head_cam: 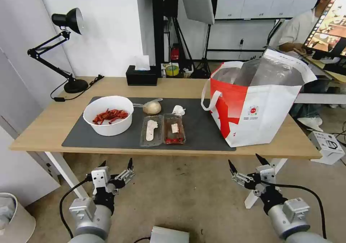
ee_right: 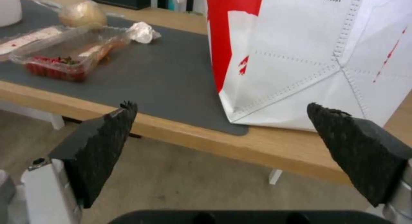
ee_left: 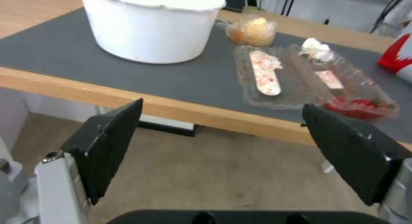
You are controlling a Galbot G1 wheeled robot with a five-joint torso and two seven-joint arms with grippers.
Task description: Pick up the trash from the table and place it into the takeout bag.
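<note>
On the dark mat of the table [head_cam: 43, 127] lies the trash: a white bowl [head_cam: 108, 115] [ee_left: 150, 27] of red scraps, a clear hinged tray [head_cam: 163, 128] [ee_left: 300, 79] [ee_right: 69, 53] lying open, a crumpled white tissue [head_cam: 178, 110] [ee_left: 315, 48] [ee_right: 141, 32] and a clear bag with a pale lump [head_cam: 151, 107] [ee_left: 253, 31] [ee_right: 81, 13]. The takeout bag [head_cam: 259, 106] [ee_right: 309, 56] stands open on the table's right side. My left gripper [head_cam: 117, 165] [ee_left: 221, 117] and right gripper [head_cam: 245, 163] [ee_right: 221, 117] hang open and empty in front of the table's front edge.
A black desk lamp [head_cam: 68, 48] stands at the table's back left, and a black tissue box [head_cam: 141, 75] at the back middle. A person sits at a screen behind the takeout bag. A white bin [head_cam: 14, 217] stands on the floor at the left.
</note>
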